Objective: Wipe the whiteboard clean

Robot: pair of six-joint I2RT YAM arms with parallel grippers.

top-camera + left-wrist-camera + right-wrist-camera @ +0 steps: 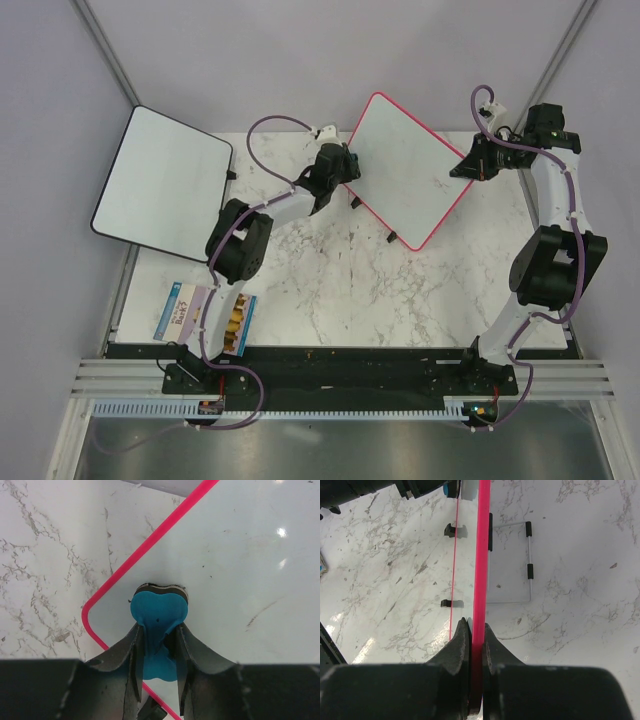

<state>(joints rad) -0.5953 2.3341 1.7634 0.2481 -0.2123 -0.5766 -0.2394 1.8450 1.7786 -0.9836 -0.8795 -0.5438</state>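
rounded-corner white whiteboard with pink frame (405, 165): far centre of white marble table (330, 290), turned diamond-wise; glossy surface, faint grey smudges, small black feet. right gripper (475, 630) clamped on frame at board's right corner. left gripper (159, 635) pinching blue eraser (159, 607), set against board near left corner.

Left gripper (159, 630) narrowly closed, right gripper (475, 626) clamped tight, both reaching forward

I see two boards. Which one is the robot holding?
The pink-framed whiteboard in the middle; the right tool pinches its edge. The black-framed board sits untouched at left.
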